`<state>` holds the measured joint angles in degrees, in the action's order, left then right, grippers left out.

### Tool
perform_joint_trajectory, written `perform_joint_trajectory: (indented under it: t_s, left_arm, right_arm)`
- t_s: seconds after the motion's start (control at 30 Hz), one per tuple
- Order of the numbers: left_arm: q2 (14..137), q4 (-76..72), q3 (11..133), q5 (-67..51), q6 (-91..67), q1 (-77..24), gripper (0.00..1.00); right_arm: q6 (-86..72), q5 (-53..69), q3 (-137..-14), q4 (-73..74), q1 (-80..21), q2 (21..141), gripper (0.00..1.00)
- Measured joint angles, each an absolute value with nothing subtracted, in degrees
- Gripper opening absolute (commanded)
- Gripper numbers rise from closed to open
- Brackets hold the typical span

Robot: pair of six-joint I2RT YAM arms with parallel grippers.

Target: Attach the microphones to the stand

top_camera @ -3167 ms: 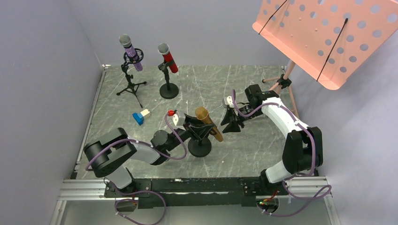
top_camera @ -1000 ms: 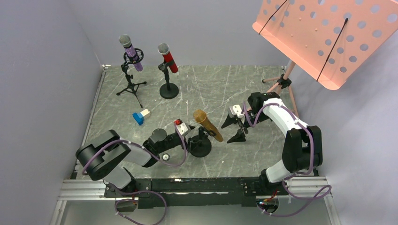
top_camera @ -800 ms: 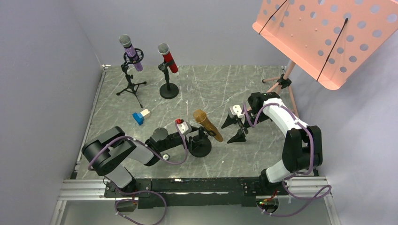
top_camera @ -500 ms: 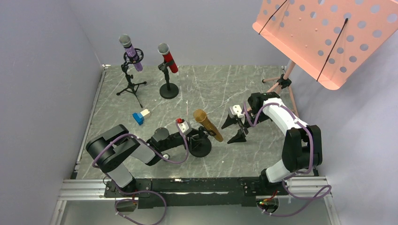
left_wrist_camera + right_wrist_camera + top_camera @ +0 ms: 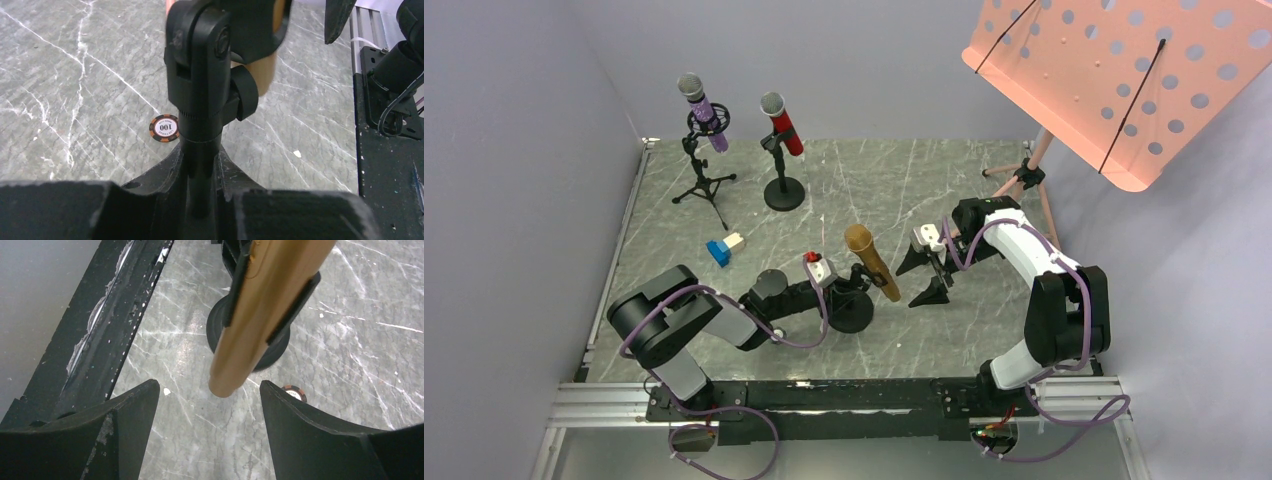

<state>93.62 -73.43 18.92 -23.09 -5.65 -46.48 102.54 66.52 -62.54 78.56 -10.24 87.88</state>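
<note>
Two low arms (image 5: 1022,243), left at stand post (image 5: 200,165).

Tabletop (image 5: 874,190): we see grey stone veined with white.
Music stand (image 5: 1124,80): we find its salmon-pink perforated desk tilted over the far right corner.
Small block (image 5: 723,248): blue and white, left of centre.
Poker chip (image 5: 165,128): we read "100"; it lies flat on the tabletop.

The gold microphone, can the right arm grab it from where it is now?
Probably yes. The right gripper is open, and the gold microphone has its bottom end right in front of the open fingers, with nothing in between. The microphone is already clipped in its stand, though.
</note>
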Motion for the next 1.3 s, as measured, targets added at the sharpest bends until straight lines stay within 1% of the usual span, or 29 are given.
perform_joint_trajectory:
  t_s: [0.07, 0.1, 0.5, 0.63, 0.73, 0.9, 1.03, 1.3]
  left_arm:
    - [93.62, -72.97, 19.2, -23.16, -5.1, -46.48, 0.02]
    - [93.62, -72.88, 19.27, -23.16, -5.13, -46.48, 0.0]
    - [92.84, -71.29, 19.64, -23.05, -4.38, -45.65, 0.0]
    - [93.32, -72.14, 19.99, -23.31, -6.92, -40.64, 0.0]
    - [95.09, -71.66, 22.7, -23.27, -8.47, -36.34, 0.0]
    - [97.47, -67.37, 31.94, -23.81, -8.62, -32.99, 0.0]
    - [101.62, -63.81, 42.19, -24.77, -7.97, -31.88, 0.0]
    - [115.11, -59.42, 61.43, -25.71, -9.37, -27.97, 0.0]
  right_arm:
    - [102.63, 66.52, -62.54, 78.67, -10.22, 87.88, 0.79]
    - [102.69, 66.52, -62.54, 78.78, -10.2, 87.88, 0.8]
    - [103.35, 66.52, -62.54, 79.29, -9.93, 87.88, 0.8]
    - [103.33, 66.54, -62.54, 79.31, -9.65, 87.88, 0.8]
    - [103.15, 66.54, -62.54, 79.18, -9.5, 87.74, 0.8]
    - [102.48, 66.57, -62.54, 78.85, -9.45, 86.87, 0.8]
    - [102.45, 66.57, -62.54, 78.85, -9.45, 86.52, 0.8]
    - [102.5, 66.57, -62.54, 78.89, -9.45, 85.54, 0.8]
